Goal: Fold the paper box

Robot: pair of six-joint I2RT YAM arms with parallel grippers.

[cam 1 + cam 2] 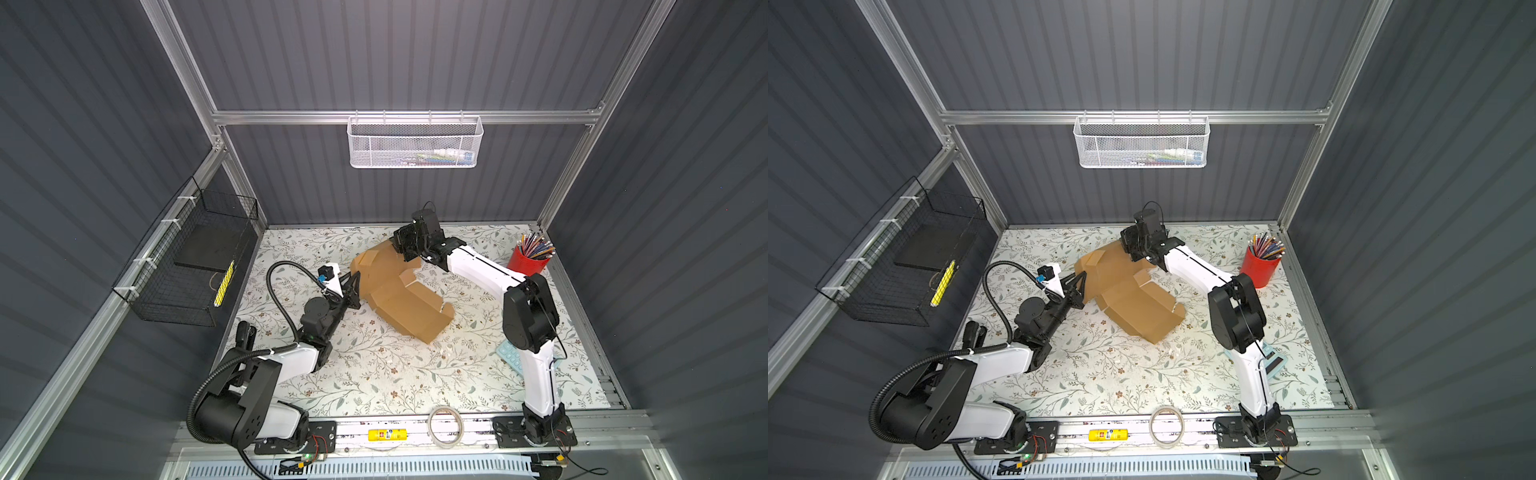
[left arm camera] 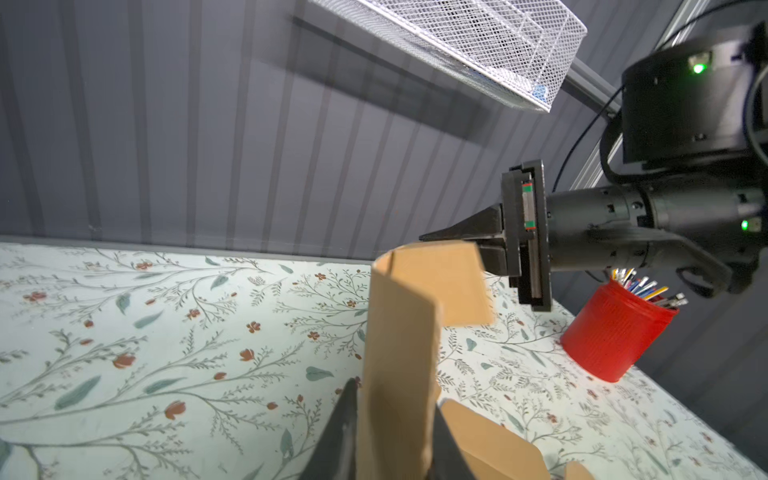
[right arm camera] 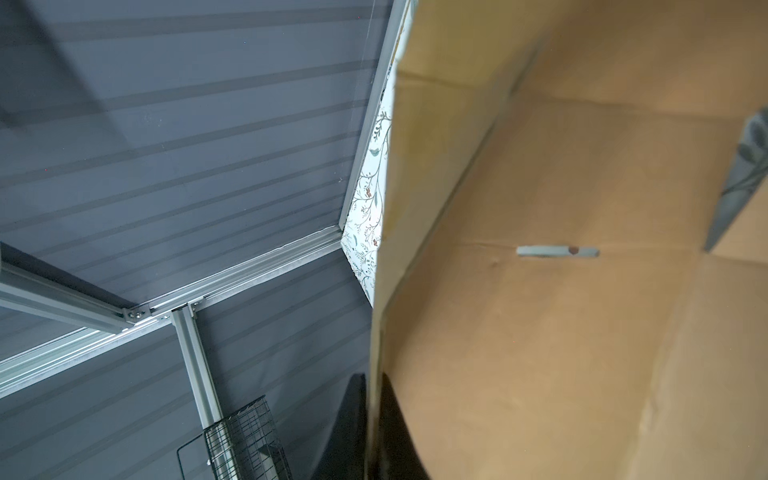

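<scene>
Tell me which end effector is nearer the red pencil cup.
Right. The right end effector clamps the raised far edge of the paper box, toward the red pencil cup. The left end effector sits at the box's opposite, left edge, farther away.

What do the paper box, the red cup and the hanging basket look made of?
The paper box: matte brown cardboard, creased fold lines. The red cup: probably plastic, finely ribbed wall. The hanging basket: likely white-coated metal mesh, see-through.

No writing can be read; print on the yellow label (image 1: 387, 434) is blurred.
</scene>
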